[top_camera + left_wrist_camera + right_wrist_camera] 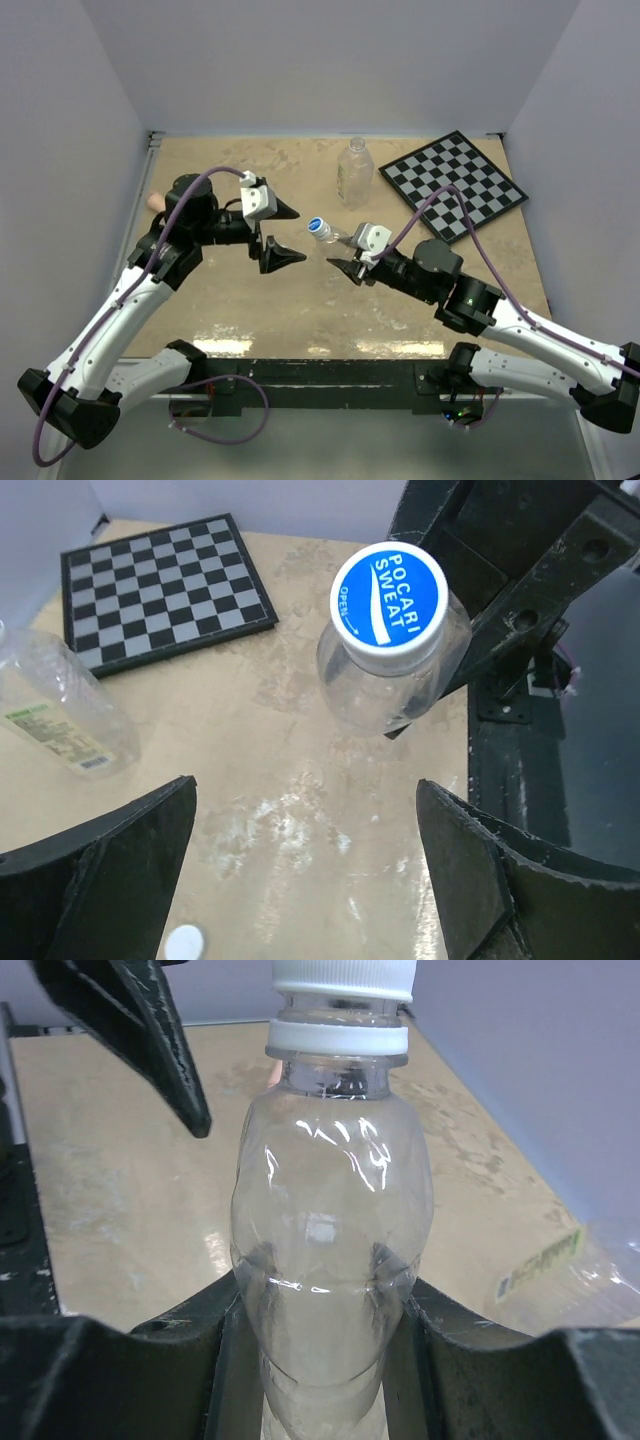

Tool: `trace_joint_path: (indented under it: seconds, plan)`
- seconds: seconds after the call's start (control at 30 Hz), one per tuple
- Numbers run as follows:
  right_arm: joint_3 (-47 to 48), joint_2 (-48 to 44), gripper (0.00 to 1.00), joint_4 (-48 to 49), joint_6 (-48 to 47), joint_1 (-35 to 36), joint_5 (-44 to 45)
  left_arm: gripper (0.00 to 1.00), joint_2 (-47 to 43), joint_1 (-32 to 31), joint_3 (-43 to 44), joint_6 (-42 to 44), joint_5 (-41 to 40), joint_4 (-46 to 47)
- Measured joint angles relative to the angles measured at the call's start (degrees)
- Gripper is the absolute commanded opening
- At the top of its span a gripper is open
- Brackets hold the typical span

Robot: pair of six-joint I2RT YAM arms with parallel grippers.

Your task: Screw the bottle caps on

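Blue cap (388, 595) sat atop the small bottle (385, 685), clamped at its waist by the right gripper (325, 1310) mid-frame in the top view, while the left gripper (292, 235) gaped empty just left of it and the tall bottle (354, 172) stood at upper centre.

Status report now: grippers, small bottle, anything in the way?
Left gripper open, short of blue cap. Right gripper shut on small bottle, cap on. Nothing between them.
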Motion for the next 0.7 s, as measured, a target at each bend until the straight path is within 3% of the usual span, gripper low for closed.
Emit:
trace_joint_path:
  seconds: [0.23,0.37,0.53,0.7]
  plan:
    - [-0.9,0.0,0.06,1.6,-0.2,0.0,5.5,0.86,2.8,0.2,1.5,-21.9,-0.7,3.4]
    - [-0.9,0.2,0.06,2.2,-0.7,0.0,7.6,0.84,5.3,0.2,6.8,-32.0,-1.9,3.5]
    - [-0.9,1.9,0.06,1.9,-1.7,0.0,9.0,0.83,6.4,0.2,13.0,-38.4,-4.7,2.1]
    - [-0.9,2.4,0.06,1.7,-2.5,0.0,9.4,0.76,8.7,0.2,17.4,-40.7,-6.4,-1.5]
